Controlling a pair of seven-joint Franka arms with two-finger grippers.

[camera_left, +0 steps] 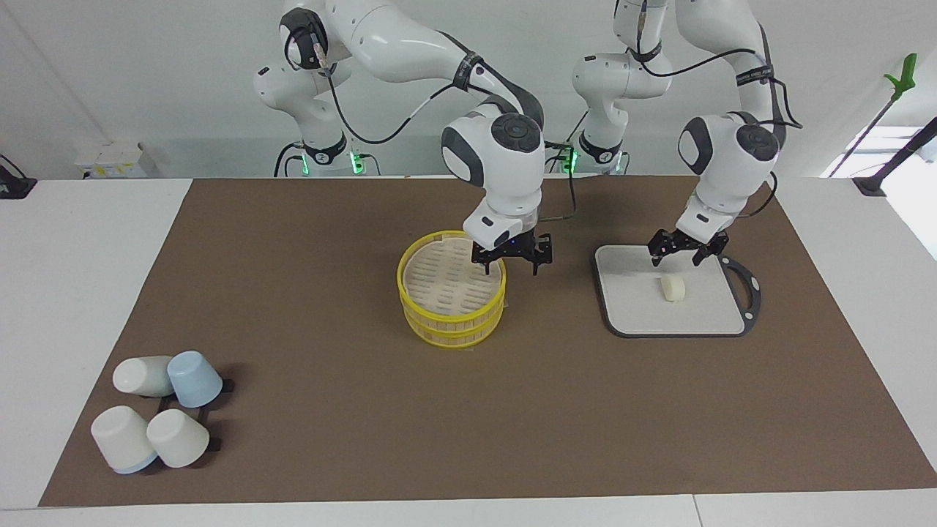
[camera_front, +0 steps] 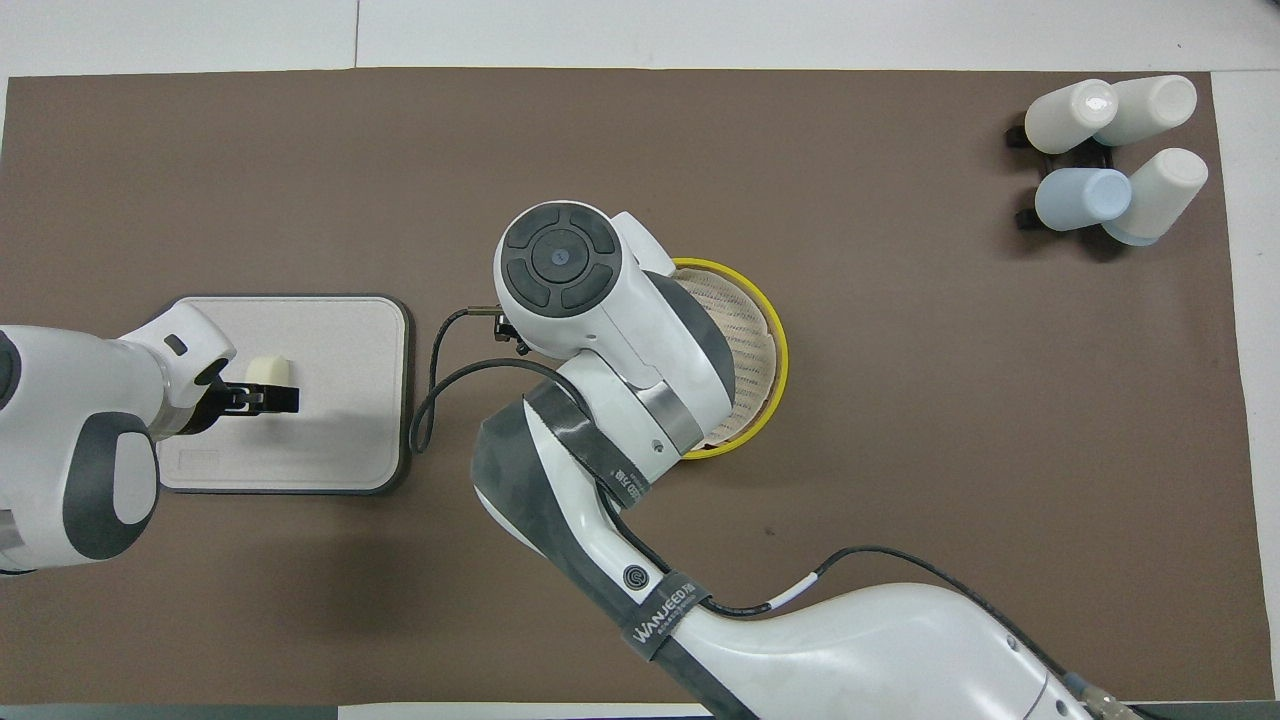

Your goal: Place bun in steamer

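Hovering just over the grey board (camera_left: 637,304), the left hand (camera_left: 688,251) stands above the bun (camera_left: 673,287) on the side nearer the robots, fingers parted and holding nothing; the bun lies untouched on the board's pale top, toward the left arm's end of the surface (camera_left: 293,293). The right hand (camera_left: 512,256) sits at the rim of the steamer (camera_left: 452,293), on the side toward the board, open and holding nothing. Whether the basket is open or has a lid on it cannot be told. The bun is a small cream cylinder with rounded edges, probably soft dough: a hard squeeze could dent it, and a grasp off its middle could roll it along the smooth board. The steamer is a light round basket with yellow rims and beige slats; a lift from one edge could tilt or drag the basket over the brown mat. Four smooth cups (camera_left: 157,417), white and blue, lie close together at the right arm's end.
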